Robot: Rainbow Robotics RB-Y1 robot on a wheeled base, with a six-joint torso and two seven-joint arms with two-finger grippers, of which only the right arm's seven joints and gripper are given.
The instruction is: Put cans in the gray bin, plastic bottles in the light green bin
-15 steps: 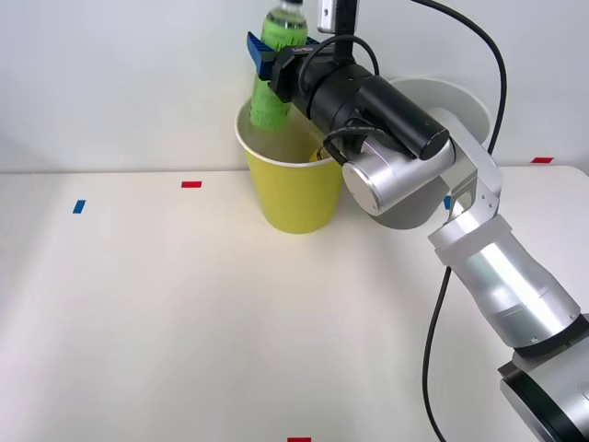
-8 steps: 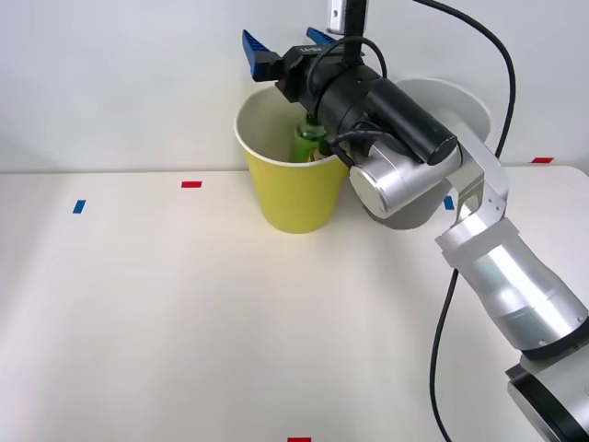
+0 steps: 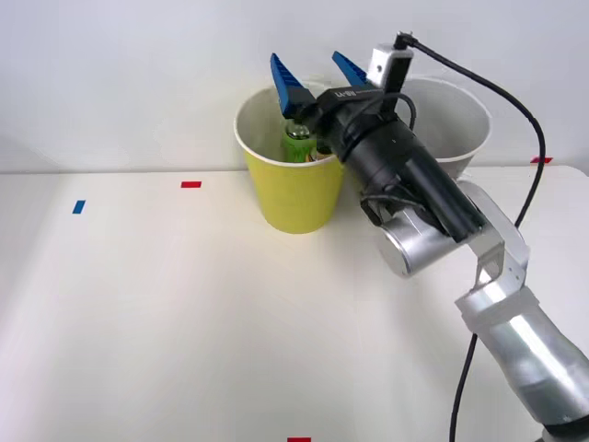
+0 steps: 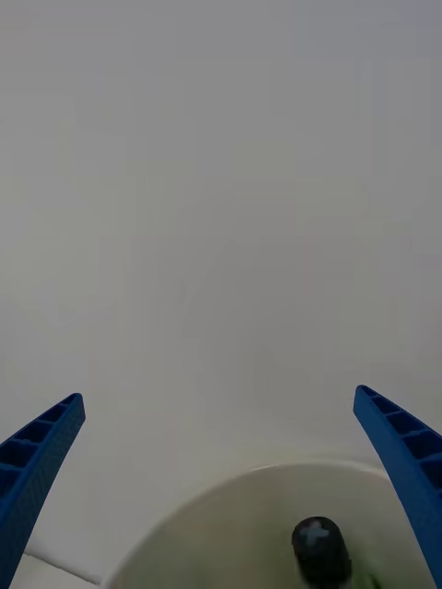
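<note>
The light green bin (image 3: 293, 193) stands at the back of the table, and a green plastic bottle (image 3: 297, 143) with a black cap stands inside it. My right gripper (image 3: 319, 81) hovers open just above the bin's rim, nothing between its blue fingers (image 3: 286, 86). In the right wrist view the bottle's black cap (image 4: 319, 547) shows inside the bin's white rim (image 4: 249, 483), between my spread fingers (image 4: 37, 469). The gray bin (image 3: 456, 120) stands right beside the green one, partly hidden by my arm. No cans are in sight.
A bare white wall rises behind the bins. Small red (image 3: 190, 184) and blue (image 3: 78, 207) tape marks lie on the white table, with another red mark (image 3: 298, 439) at the front edge. My arm (image 3: 433, 221) reaches across the right side.
One second ago the gripper held the green bottle above the light green bin. It opened, the bottle dropped into the bin, and the gripper has since pulled back toward the right.
</note>
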